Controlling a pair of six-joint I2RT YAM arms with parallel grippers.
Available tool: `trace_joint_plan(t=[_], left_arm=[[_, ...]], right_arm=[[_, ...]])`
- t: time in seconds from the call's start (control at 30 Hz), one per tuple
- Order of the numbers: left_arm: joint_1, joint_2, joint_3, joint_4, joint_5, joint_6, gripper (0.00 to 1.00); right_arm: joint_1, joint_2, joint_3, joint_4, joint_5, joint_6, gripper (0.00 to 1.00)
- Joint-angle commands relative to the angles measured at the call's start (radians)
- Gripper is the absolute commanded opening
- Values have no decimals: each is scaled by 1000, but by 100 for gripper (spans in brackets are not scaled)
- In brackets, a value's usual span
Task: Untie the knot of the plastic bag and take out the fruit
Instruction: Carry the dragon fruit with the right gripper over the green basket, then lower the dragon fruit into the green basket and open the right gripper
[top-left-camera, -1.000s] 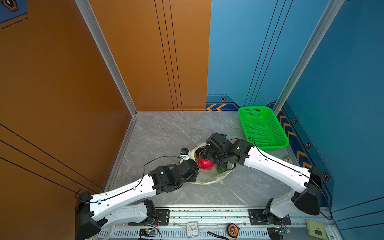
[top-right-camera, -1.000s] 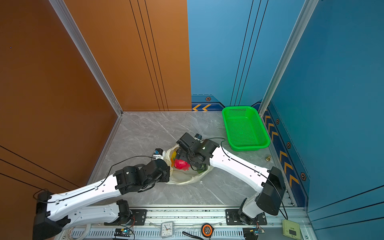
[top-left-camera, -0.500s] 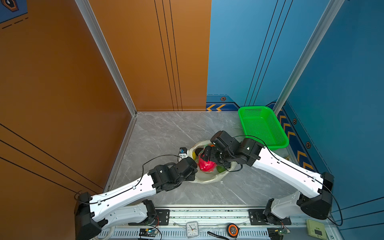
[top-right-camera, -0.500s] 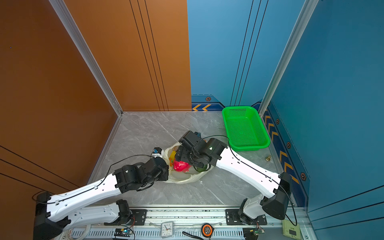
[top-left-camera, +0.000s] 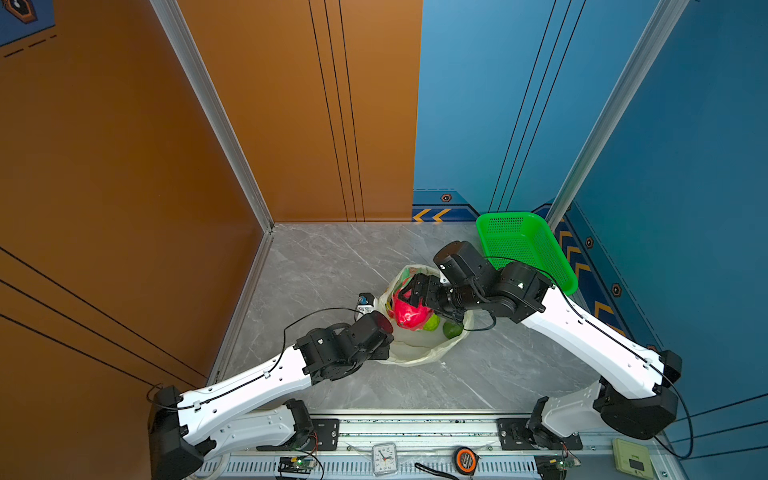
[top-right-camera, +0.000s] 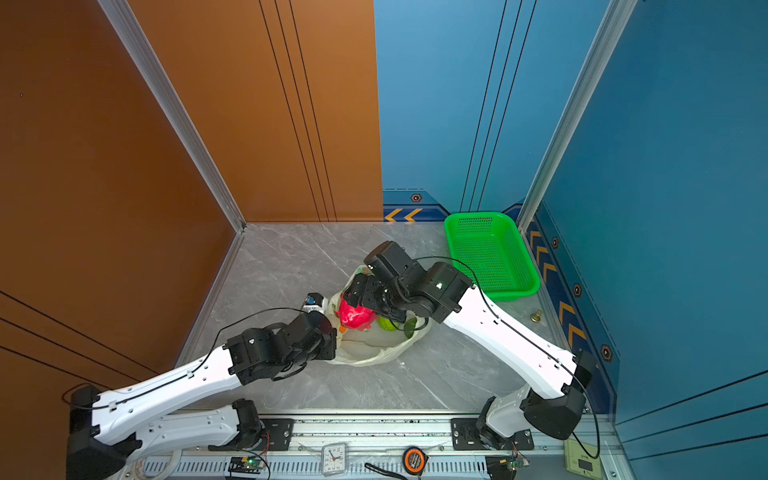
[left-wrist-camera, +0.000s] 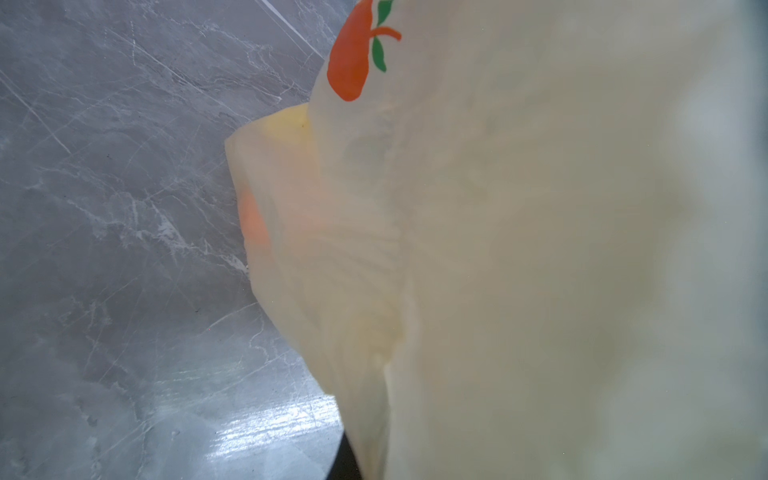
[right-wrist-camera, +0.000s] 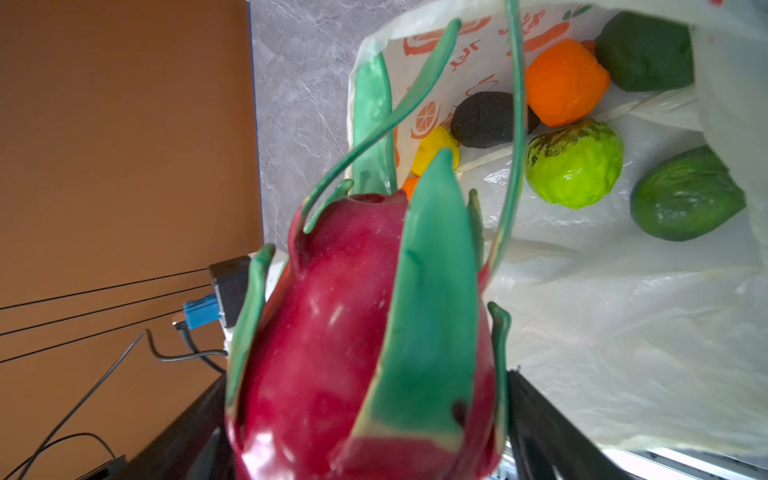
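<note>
Above the open bag (top-left-camera: 415, 351), right claw (top-left-camera: 415, 293) clamps the dragon fruit (top-left-camera: 405, 313) to lift it out; left claw (top-left-camera: 384, 343), shut on the bag's rim, anchors it; other fruit (right-wrist-camera: 575, 162) lies inside.

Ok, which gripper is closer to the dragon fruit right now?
Right. The right gripper is clamped on the dragon fruit over the plastic bag; the left gripper sits apart from it, shut at the bag's rim.
</note>
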Motion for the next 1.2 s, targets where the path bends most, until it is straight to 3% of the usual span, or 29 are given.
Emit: trace_joint_plan(t=[0.0,0.37,0.97,1.17], left_arm=[[10,11,30,-26,12,24,0],[9,13,37,-26,10,24,0],[-11,24,42,-27,0,-1,0],[-21,33,41,-27,-8,-16,0]], right_arm=[[-12,6,96,30,-34,-27,7],[-151,11,198,27,-106,-60,7],[-787,36,176,18,-284,-291,6],[-935,98,170,21,-245,-374,6]])
